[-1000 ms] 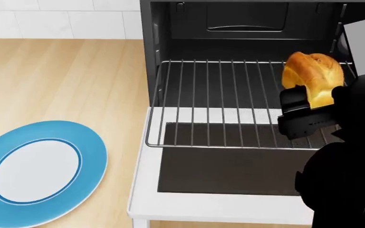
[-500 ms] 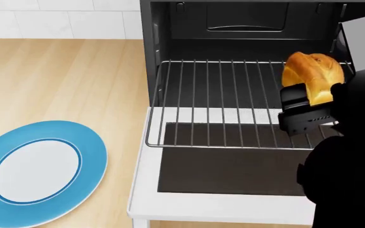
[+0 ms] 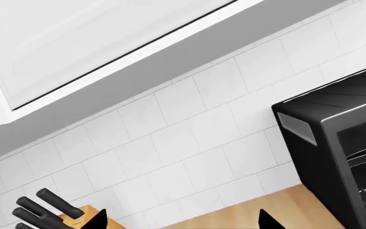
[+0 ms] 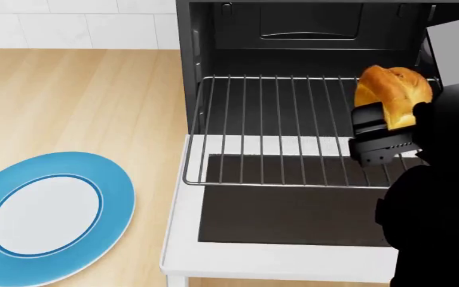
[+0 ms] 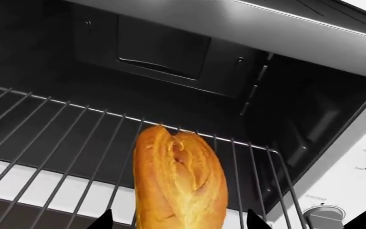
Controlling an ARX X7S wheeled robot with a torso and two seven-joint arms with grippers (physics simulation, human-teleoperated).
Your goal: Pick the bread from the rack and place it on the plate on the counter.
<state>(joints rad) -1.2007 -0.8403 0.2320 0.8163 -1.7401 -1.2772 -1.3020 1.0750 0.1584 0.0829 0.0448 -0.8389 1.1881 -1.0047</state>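
The golden-brown bread (image 4: 394, 89) lies on the right side of the silver wire rack (image 4: 277, 125), which is pulled out of the open oven. My right gripper (image 4: 397, 122) is open and straddles the loaf's near end. In the right wrist view the bread (image 5: 179, 176) lies between both fingertips (image 5: 104, 220), with a gap on each side. The blue-rimmed plate (image 4: 118, 197) sits on the beige counter (image 4: 78, 101) at the lower left. My left gripper (image 3: 183, 222) is open and holds nothing; it does not show in the head view.
The oven's open door (image 4: 285, 215) lies flat below the rack's front edge. Oven control knobs (image 5: 323, 214) are beside the loaf. The left wrist view shows a knife block (image 3: 75, 212), a white tiled wall (image 3: 170, 138) and the black oven's side (image 3: 342, 143).
My right gripper has crept slightly farther along the bread toward the oven. The bread, rack and plate have not moved.
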